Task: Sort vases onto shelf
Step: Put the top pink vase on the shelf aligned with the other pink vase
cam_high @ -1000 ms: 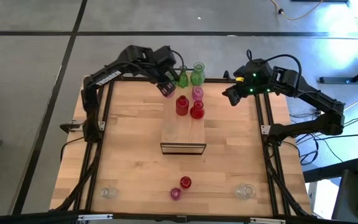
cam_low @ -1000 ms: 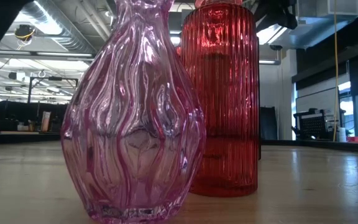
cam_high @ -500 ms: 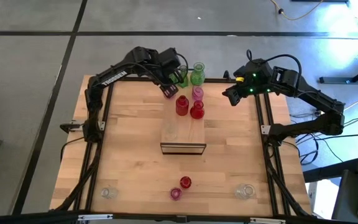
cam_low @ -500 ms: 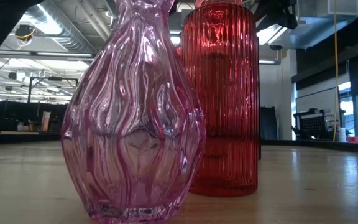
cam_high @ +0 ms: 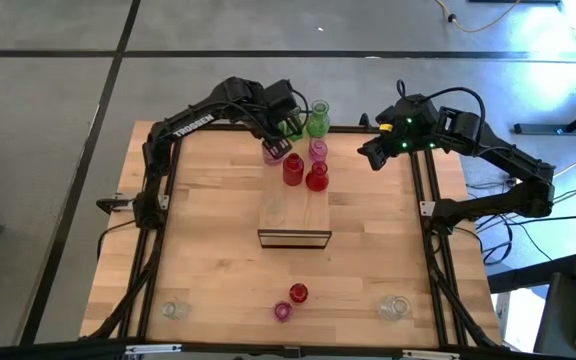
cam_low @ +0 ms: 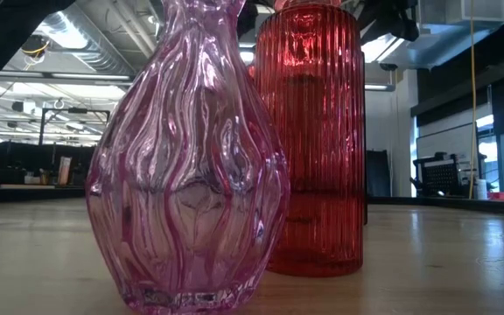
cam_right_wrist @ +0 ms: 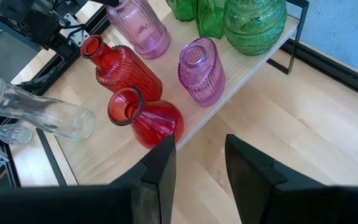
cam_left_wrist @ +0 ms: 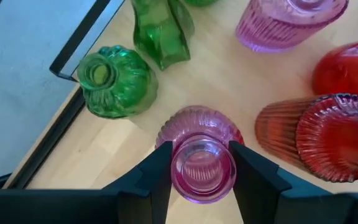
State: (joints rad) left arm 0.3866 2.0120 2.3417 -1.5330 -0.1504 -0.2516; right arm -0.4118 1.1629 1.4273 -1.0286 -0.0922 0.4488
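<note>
The shelf (cam_high: 286, 212) lies mid-table, running from the far edge toward the near one. On its far end stand green vases (cam_high: 317, 119), a pink vase (cam_high: 318, 150) and two red vases (cam_high: 293, 168); a clear vase (cam_right_wrist: 42, 115) stands upright nearer than the red ones. My left gripper (cam_high: 276, 148) is over the shelf's far left part, opening around the top of a ribbed pink vase (cam_left_wrist: 201, 134), next to a round green vase (cam_left_wrist: 114, 81). My right gripper (cam_right_wrist: 197, 177) hovers open just off the shelf's right side, touching nothing. My left gripper is open around the pink vase's rim (cam_left_wrist: 202, 163), not pinching it, one finger (cam_left_wrist: 160, 171) on each side. The fingers come from above, pointing down. The vase stays upright below them, its base resting on the shelf.
Near the table's near edge stand a wavy pink vase (cam_low: 186, 157) and a ribbed red vase (cam_low: 309, 140), close together, with a clear vase (cam_high: 175, 310) at the near left corner and another (cam_high: 395, 307) at the near right. Bare tabletop (cam_high: 198, 220) lies on both sides of the shelf.
My left arm has swung toward the table's right, coming down over the pink vase. The right arm has kept still.
</note>
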